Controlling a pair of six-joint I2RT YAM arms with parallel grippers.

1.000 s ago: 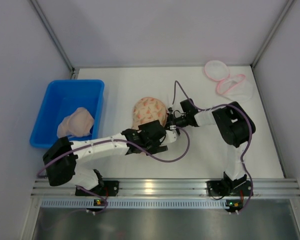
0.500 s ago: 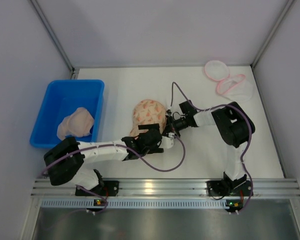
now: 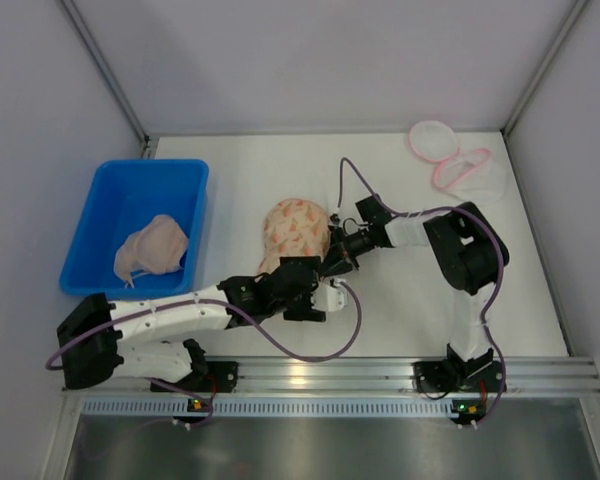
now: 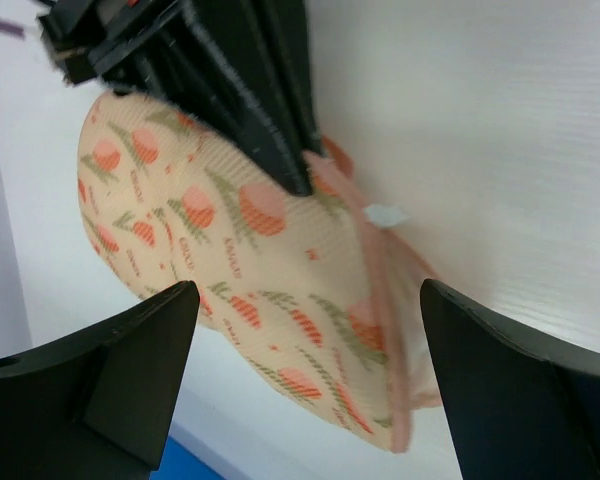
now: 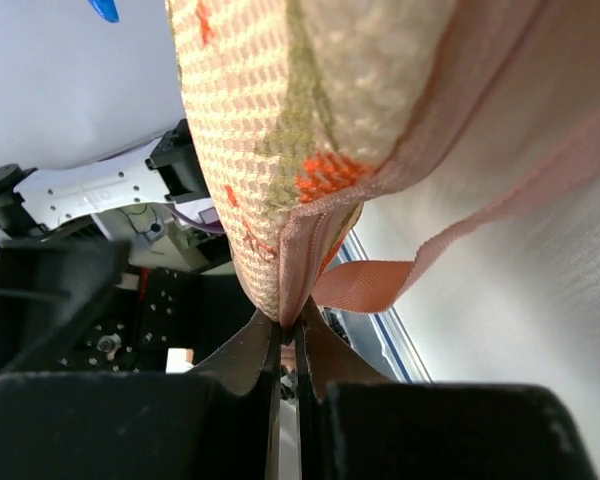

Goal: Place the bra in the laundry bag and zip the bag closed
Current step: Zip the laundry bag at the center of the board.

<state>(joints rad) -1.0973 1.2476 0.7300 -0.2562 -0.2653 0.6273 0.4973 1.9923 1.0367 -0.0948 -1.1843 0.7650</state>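
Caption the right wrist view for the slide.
Right gripper shut on the edge of the patterned laundry bag, a pink ribbon loop beside it.

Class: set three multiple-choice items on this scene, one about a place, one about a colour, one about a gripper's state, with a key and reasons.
1. Where is the bra? A in the bin; B at the near edge; C hanging from an arm.
2. The bin is: A red; B blue; C green.
3. The right gripper is: A wide open; B shut on the bag; C out of view.
Key: 1 A, it lies within the bin's walls; 2 B, the top view shows blue plastic; 3 B, its fingers pinch the bag.
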